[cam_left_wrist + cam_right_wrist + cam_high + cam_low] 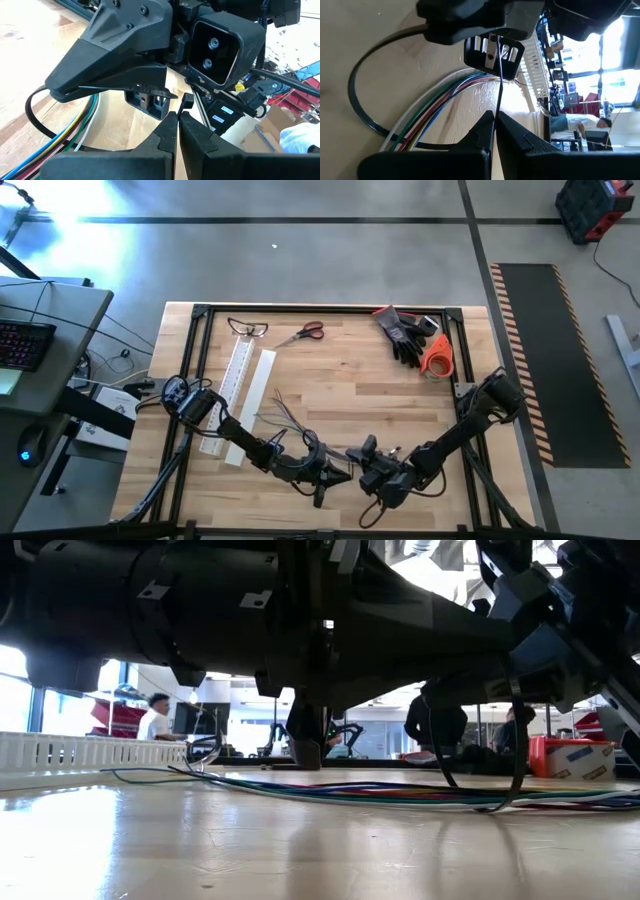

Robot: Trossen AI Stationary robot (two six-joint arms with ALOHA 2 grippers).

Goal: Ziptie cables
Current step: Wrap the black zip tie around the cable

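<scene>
wooden butcher-block table top with black metal frame (340,390): landmark for every entry below.

bundle of thin flexible cables, white, green, red, blue and yellow (400,792): flat on the table top near its front edge, ends fanned out toward the centre (283,412); in both wrist views running side by side (75,127) (435,107) through a thin black plastic zip tie.

thin black plastic zip tie (357,100): looped around the cables on the table top, its free tail rising as a thin straight strand.

left gripper, dark, two-fingered (177,117): low over the front of the table, just beside the cable bundle (335,470); fingers closed on the zip tie's head end.

right gripper (358,463), dark, two-fingered (495,120): low over the front of the table, tip to tip with the left gripper; fingers closed on the zip tie's thin tail.

long white slotted plastic channel (238,375): on the left part of the table, a plain white cover strip (256,395) just beside it.

red-handled scissors (304,333): near the table's far edge.

clear safety glasses (247,328): near the far edge, beside the scissors.

black work gloves (403,332) and orange tape roll (437,356): far right corner of the table, touching.
</scene>
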